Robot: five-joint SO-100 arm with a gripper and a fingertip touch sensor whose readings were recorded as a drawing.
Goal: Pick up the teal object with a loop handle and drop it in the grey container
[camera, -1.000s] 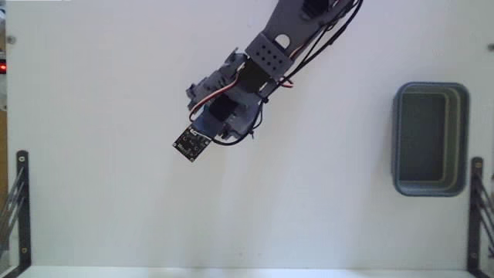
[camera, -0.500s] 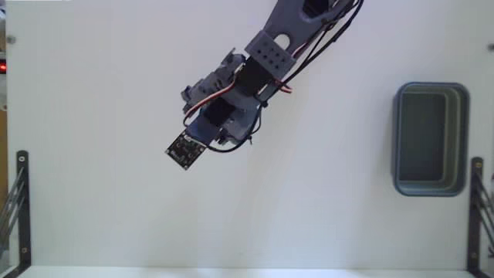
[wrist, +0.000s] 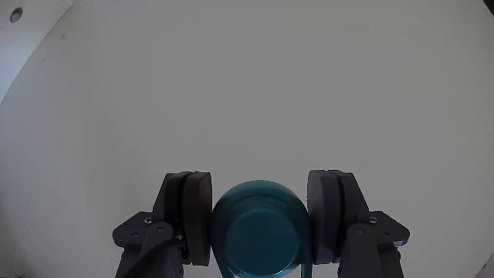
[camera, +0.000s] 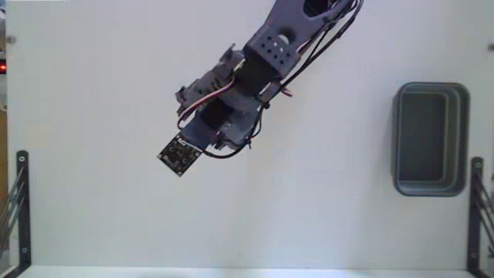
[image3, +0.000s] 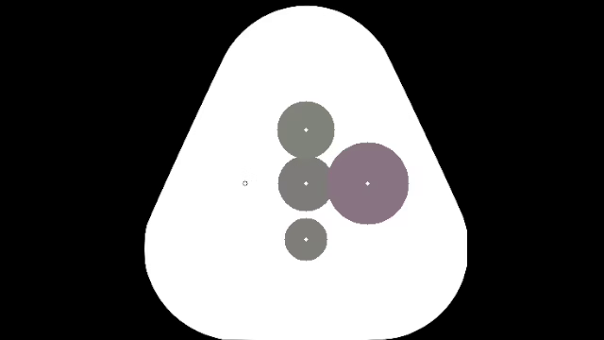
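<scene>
In the wrist view the teal object with a loop handle (wrist: 258, 232) is a round teal disc sitting between my gripper's (wrist: 260, 184) two dark pads, which press on its left and right sides; its thin handle shows at the lower right. White table lies far beyond it. In the fixed view my arm (camera: 258, 66) reaches from the top centre down to the left and hides the disc beneath it. The grey container (camera: 466, 139), a rectangular tub with nothing in it, stands at the far right, well away from the arm.
Black metal brackets stand at the lower left edge (camera: 19, 201) and lower right edge (camera: 476, 208) of the white table. A small wrist camera board (camera: 179, 154) hangs at the arm's lower end.
The arm's lower end with the camera board has shifted left and slightly down in the fixed view. The container has not moved.
</scene>
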